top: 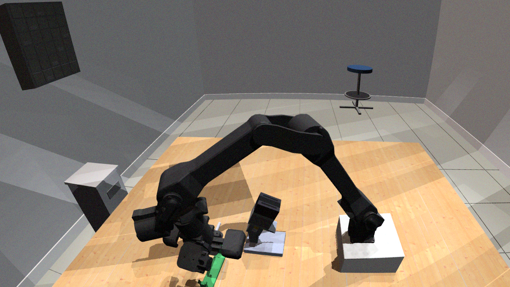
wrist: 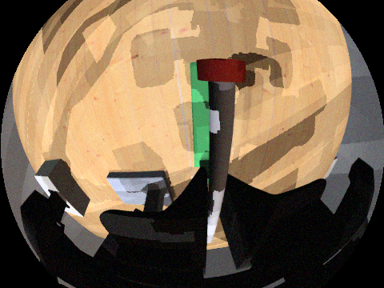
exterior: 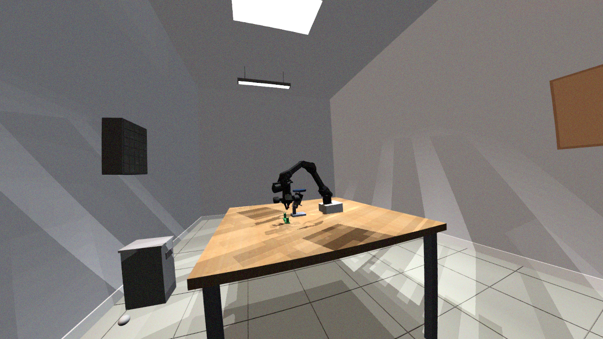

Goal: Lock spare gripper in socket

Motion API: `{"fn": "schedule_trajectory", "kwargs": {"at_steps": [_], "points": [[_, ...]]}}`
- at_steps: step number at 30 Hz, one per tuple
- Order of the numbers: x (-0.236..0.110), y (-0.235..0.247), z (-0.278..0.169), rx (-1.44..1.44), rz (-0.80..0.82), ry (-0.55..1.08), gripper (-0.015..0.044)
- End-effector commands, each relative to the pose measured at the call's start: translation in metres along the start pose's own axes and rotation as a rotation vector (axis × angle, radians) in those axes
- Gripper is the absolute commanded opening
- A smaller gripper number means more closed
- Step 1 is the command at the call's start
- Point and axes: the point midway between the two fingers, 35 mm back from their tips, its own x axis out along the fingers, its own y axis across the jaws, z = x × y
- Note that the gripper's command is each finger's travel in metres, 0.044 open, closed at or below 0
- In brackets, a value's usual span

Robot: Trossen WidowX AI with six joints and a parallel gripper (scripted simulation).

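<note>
My gripper [top: 213, 246] [exterior: 286, 205] [wrist: 207, 172] is shut on the lock pin [wrist: 221, 123], a grey shaft with a red head [wrist: 220, 70] at its far end. The pin's pale tip [top: 218, 225] sticks up behind the fingers. The green mount [top: 214, 268] [exterior: 286, 219] [wrist: 201, 112] lies on the table right below the pin, near the middle. The pin looks lifted clear of it. The black spare gripper [top: 264, 212] [exterior: 297, 201] stands tilted on a grey-blue plate [top: 276, 246] [wrist: 130, 187], just right of my gripper.
The arm's base sits on a white block [top: 387, 249] [exterior: 330, 206] at the right of the wooden table [top: 410, 185]. A grey cabinet [top: 96, 189] stands on the floor left of the table. A blue stool [top: 358, 85] stands far behind.
</note>
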Motion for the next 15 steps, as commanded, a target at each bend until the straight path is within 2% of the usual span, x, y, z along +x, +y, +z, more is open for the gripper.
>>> {"fn": "schedule_trajectory", "kwargs": {"at_steps": [1, 15], "points": [[-0.004, 0.011, 0.001, 0.001, -0.002, -0.002, 0.0000], [-0.014, 0.052, 0.001, -0.009, -0.002, -0.004, 0.0000]]}}
